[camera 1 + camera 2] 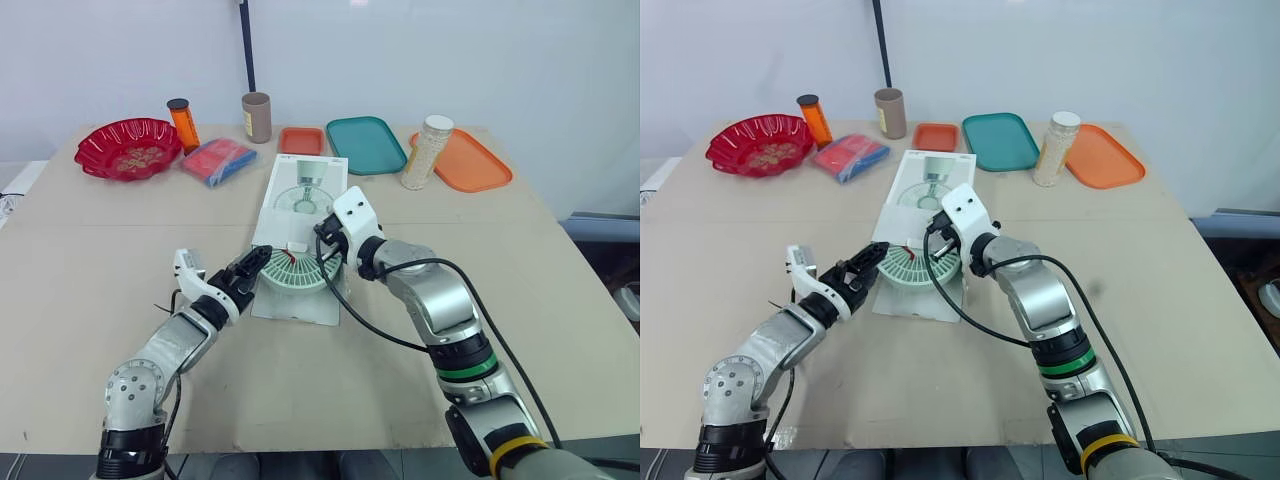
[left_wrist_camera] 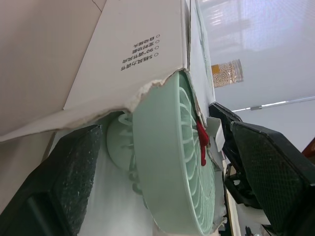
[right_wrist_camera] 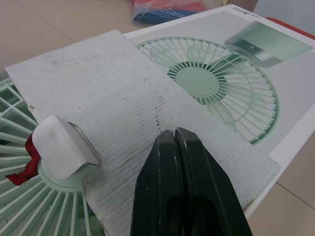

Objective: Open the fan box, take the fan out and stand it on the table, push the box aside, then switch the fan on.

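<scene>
The fan box lies flat in the middle of the table, its long side running away from the robot and its near end open. The pale green fan sticks partly out of that end, its grille face up, over a white flap spread on the tabletop. A torn upper flap covers part of the grille, and a red scrap hangs by the fan's hub. The left gripper is spread wide at the fan's left rim, one finger behind the disc and the other in front. The right gripper has its fingers pressed together with nothing between them, just above the upper flap. Along the far edge, from left to right, stand a red bowl with a gold pattern on its bottom, an orange bottle with a dark cap, a red and blue packet, a brown tube, a small orange tray, a teal tray, a jar full of pale grains and a large orange tray. The jar stands at the large orange tray's left rim; whether on it, I cannot tell. Bare tabletop stretches on both sides of the box, and between the fan and the near edge.
</scene>
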